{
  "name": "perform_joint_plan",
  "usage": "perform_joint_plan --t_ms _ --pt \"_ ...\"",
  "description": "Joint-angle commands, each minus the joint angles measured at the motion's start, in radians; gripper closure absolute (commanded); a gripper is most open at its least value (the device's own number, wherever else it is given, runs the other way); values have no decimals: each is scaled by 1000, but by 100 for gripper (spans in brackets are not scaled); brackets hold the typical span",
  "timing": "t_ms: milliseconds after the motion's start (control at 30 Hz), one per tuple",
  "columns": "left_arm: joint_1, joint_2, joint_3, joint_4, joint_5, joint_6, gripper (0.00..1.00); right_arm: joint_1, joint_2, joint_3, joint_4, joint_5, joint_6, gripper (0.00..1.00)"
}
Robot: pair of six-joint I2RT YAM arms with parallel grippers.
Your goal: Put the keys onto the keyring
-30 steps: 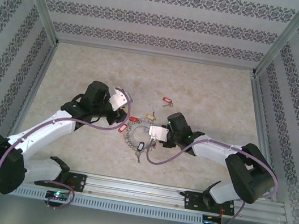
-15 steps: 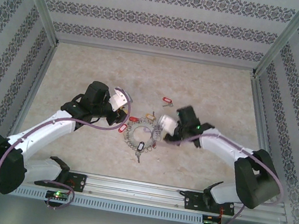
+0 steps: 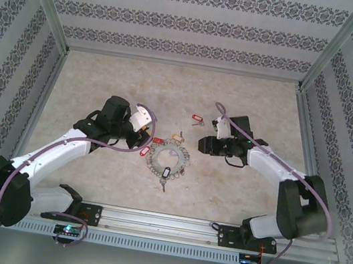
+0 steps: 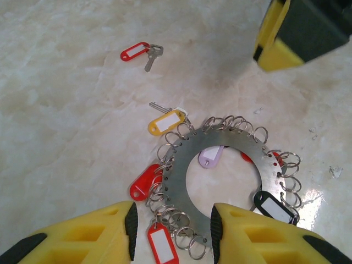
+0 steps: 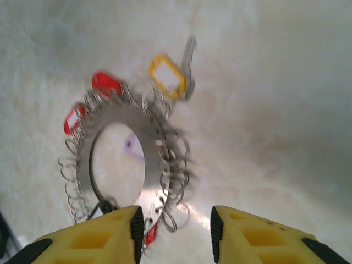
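The keyring (image 4: pixel 231 144), a flat grey metal ring fringed with small split rings and coloured tags, lies on the table (image 3: pixel 166 161). My left gripper (image 4: pixel 173 234) is open, its yellow fingers hovering well above the table, off the ring's back-left side. A silver key with a red tag (image 4: pixel 136 52) lies apart, beyond the ring (image 3: pixel 197 118). A yellow-tagged key (image 4: pixel 165 121) rests against the ring's far edge; whether it is attached, I cannot tell. My right gripper (image 3: pixel 204 145) hangs open just right of the ring, nothing between its fingers (image 5: pixel 175 231); that view is blurred.
The marble-look tabletop (image 3: pixel 104 79) is walled by patterned panels with metal posts (image 3: pixel 48 9). A rail (image 3: pixel 161 224) runs along the near edge. Bare floor lies behind and to both sides of the ring.
The right gripper has lifted off the ring's right side and swung back and to the right, its jaws widening a little. The left arm and the ring have stayed put.
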Motion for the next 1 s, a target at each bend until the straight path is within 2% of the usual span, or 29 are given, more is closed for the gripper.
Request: perform_joint_plan --t_ms 0,333,667,967 --pt "-9 11 32 -25 21 -15 58 32 52 -4 -25 -92 56 61" --pt "-9 20 35 -29 14 -5 58 110 203 43 -29 -91 24 60" --pt "-8 32 37 -28 16 -4 58 122 215 46 0 -176 14 64" --pt "-8 26 36 -32 14 -1 59 127 232 55 -47 -158 -32 66"
